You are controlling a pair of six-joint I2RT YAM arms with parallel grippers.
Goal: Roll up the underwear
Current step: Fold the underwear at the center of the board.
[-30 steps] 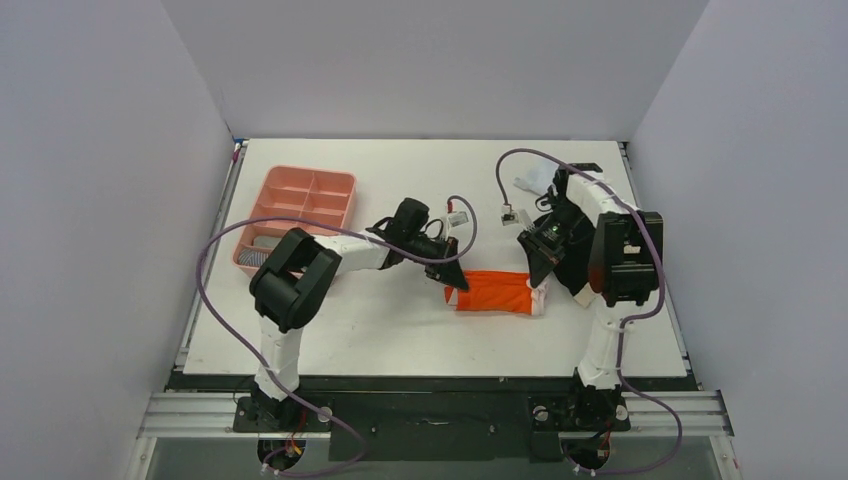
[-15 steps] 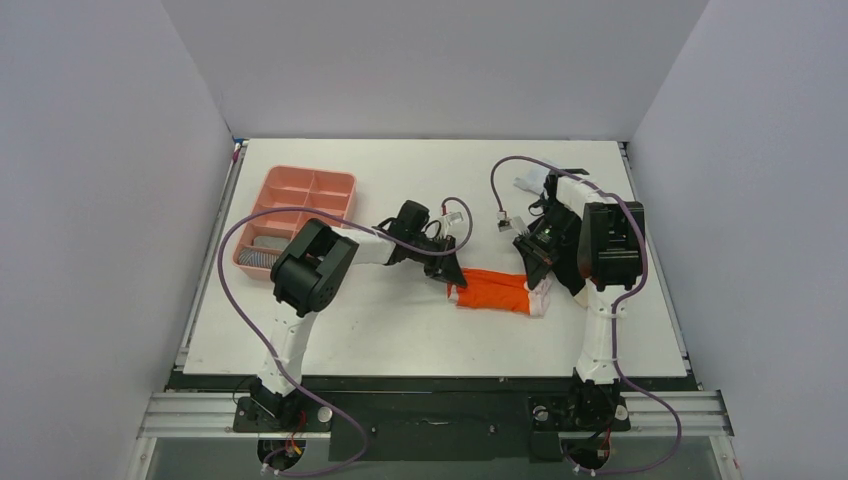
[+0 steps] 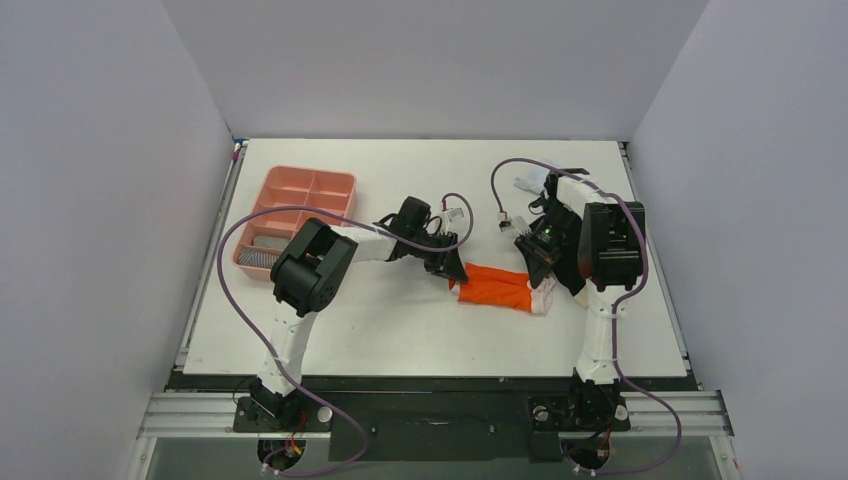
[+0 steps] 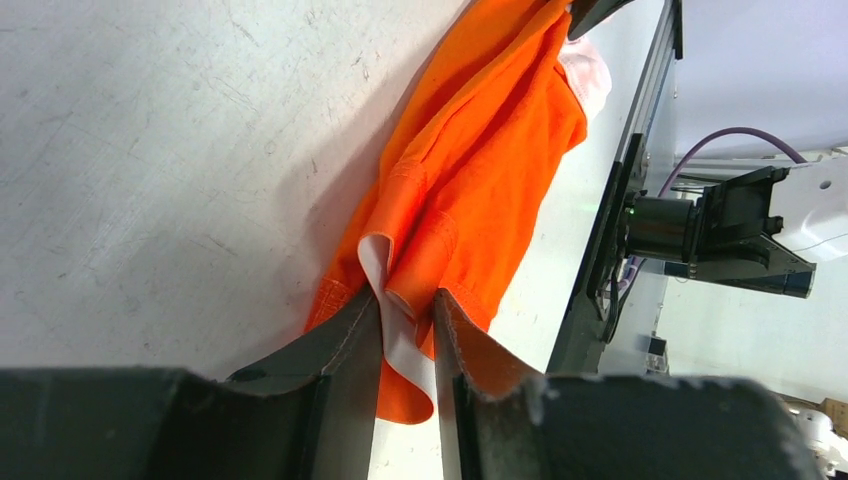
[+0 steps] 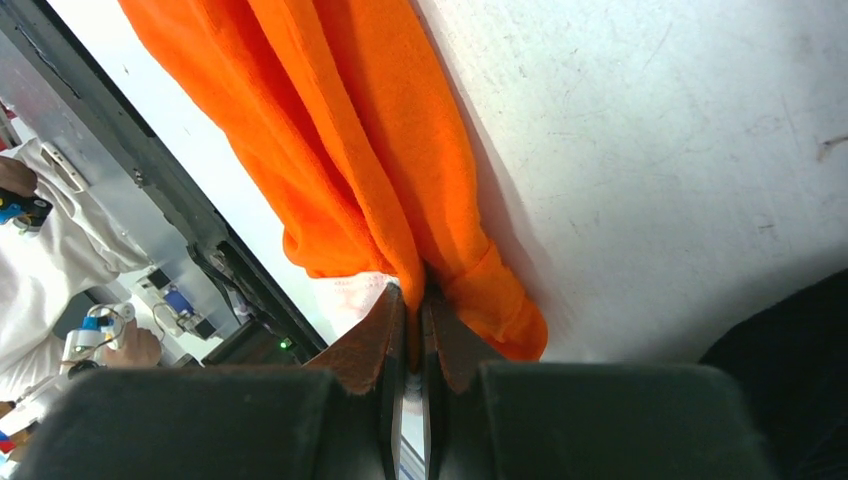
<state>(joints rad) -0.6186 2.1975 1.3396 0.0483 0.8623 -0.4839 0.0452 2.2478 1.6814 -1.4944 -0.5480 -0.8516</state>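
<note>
As my left pincer [image 4: 408,330] has just eased apart around the orange underwear [image 4: 480,150], my right pincer [image 5: 412,300] stays pinching its other end, probably finishing this fold.

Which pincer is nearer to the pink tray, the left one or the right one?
Left. The left pincer sits at the end of the orange underwear facing the pink tray; the right pincer pinches the opposite end, with the whole garment between it and the tray.
</note>
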